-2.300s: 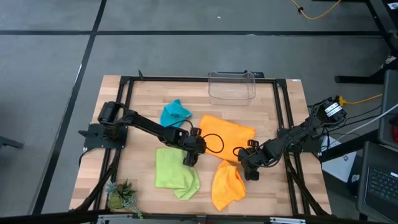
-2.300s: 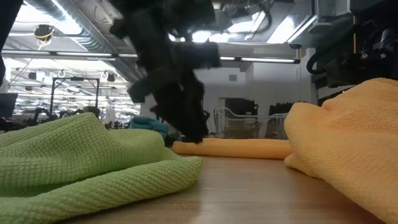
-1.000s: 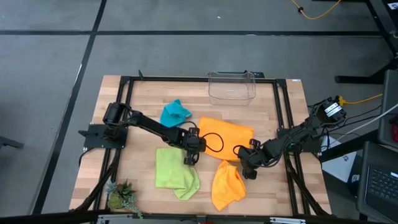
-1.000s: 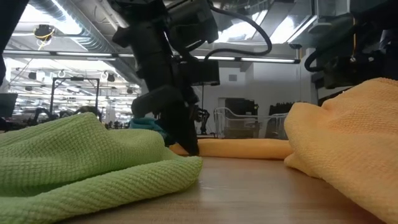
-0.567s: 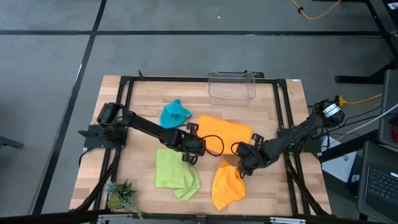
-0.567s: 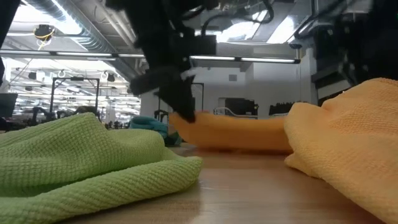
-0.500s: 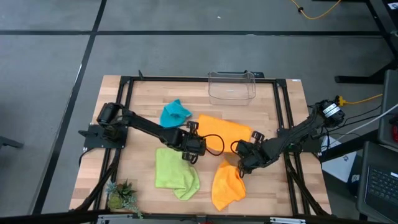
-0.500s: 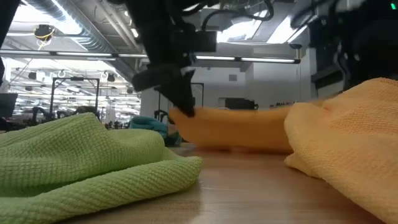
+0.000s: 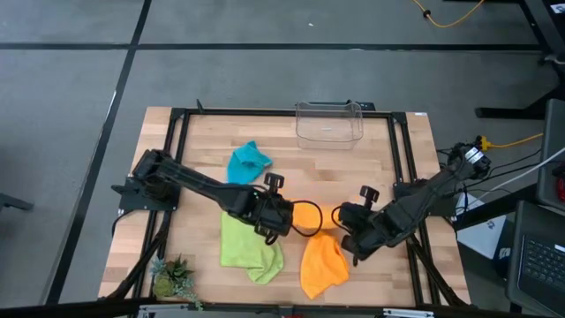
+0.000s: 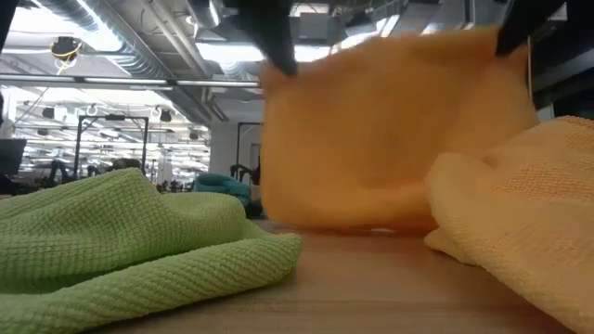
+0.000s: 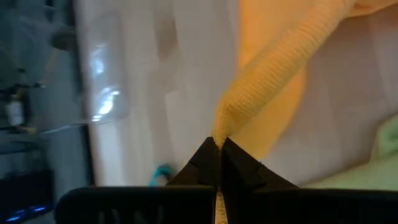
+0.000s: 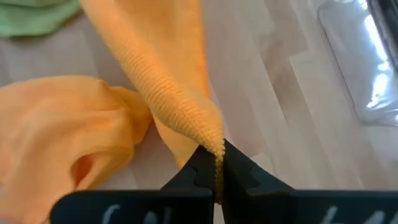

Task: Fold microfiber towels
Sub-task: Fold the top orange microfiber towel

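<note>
1. Overhead, the wooden table (image 9: 177, 141) sits inside a black frame on a grey floor, with both dark arms reaching toward its middle.
2. Beyond the table, the low view looks into a large room with ceiling light strips and pipes.
3. At the far edge of the table stands a clear plastic bin (image 9: 329, 123); nothing can be seen inside it.
4. One orange towel (image 10: 390, 130) hangs lifted between the two grippers, its lower edge touching or just above the table; from above only a narrow strip of it shows between the arms.
5. The second orange towel (image 9: 322, 261) lies crumpled near the front edge, just beside the right gripper.
6. The green towel (image 9: 250, 247) lies rumpled at the front, left of that orange one and just in front of the left gripper.
7. The blue towel (image 9: 248, 160) lies bunched up farther back, between the bin and the left arm.
8. The left gripper (image 9: 281, 221) is closed tight on one top corner of the lifted orange towel, and its wrist view shows the cloth pinched at the fingertips (image 11: 217, 152).
9. The right gripper (image 9: 346, 231) pinches the other top corner in the same way, with its fingertips (image 12: 208, 158) clamped on the edge.
10. A small green plant (image 9: 172, 277) stands at the front left corner.
</note>
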Motion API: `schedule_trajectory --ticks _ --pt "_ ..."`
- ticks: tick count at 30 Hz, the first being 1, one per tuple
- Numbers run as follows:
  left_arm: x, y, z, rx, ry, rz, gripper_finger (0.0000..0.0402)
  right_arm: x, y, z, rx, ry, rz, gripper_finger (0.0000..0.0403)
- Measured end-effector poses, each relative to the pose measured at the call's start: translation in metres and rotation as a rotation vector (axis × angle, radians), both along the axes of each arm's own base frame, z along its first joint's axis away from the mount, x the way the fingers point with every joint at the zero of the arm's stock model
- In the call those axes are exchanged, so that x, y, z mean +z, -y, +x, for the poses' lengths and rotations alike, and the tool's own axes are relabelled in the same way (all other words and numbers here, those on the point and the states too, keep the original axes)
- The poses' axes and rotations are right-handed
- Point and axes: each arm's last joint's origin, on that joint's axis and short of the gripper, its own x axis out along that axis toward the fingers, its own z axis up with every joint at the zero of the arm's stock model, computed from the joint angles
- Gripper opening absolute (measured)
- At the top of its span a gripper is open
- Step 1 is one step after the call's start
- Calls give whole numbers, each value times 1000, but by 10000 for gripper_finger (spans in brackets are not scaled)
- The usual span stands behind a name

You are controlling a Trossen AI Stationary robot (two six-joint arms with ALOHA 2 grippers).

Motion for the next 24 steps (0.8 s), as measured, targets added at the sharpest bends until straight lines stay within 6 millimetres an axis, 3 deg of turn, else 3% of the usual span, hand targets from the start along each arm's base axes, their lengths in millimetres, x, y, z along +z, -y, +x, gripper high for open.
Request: schedule_trajectory --ticks 6,15,19,24 --pt "36 3 -7 44 38 6 0 22 -4 -7 18 29 -40 4" --pt "42 -2 -8 75 45 9 0 23 0 -13 -30 25 -101 4" --pt "43 1 -11 60 2 -84 0 22 -5 -12 -5 -41 21 7" --pt "66 9 -15 -18 -12 -273 0 33 -8 -12 31 -67 103 4"
